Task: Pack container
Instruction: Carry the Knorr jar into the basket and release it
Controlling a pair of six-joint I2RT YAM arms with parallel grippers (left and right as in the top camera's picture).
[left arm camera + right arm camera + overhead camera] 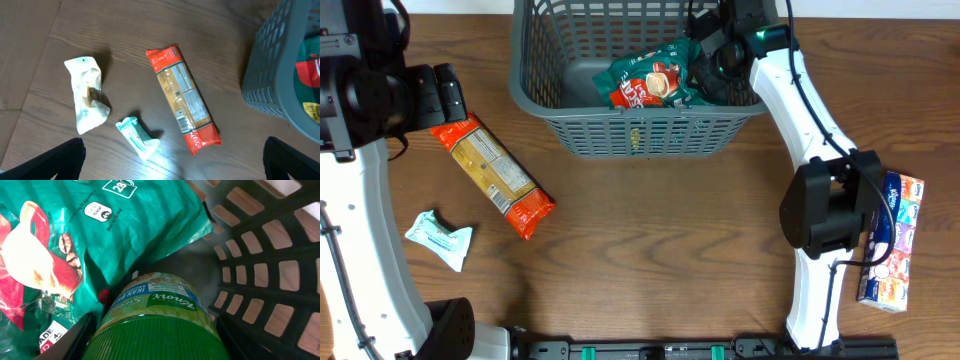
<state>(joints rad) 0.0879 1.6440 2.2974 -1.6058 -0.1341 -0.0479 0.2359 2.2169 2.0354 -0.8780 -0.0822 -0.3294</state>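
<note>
Right wrist view: right pincer [157,337] half-closed around a green-lidded jar [150,305] inside the container [590,130]; left pincer [172,162] gapes empty. Container looks stiff and light; take it by the thick rim.

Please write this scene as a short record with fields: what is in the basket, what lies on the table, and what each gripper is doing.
in the basket: green and red bag; jar with a green lid
on the table, left of the basket: orange packet; small pale green packet; crumpled white packet
on the table, right side: carton by the right arm's base
left gripper: jaws open, empty, above the packets
right gripper: inside the basket, jaws closed on the jar
</note>
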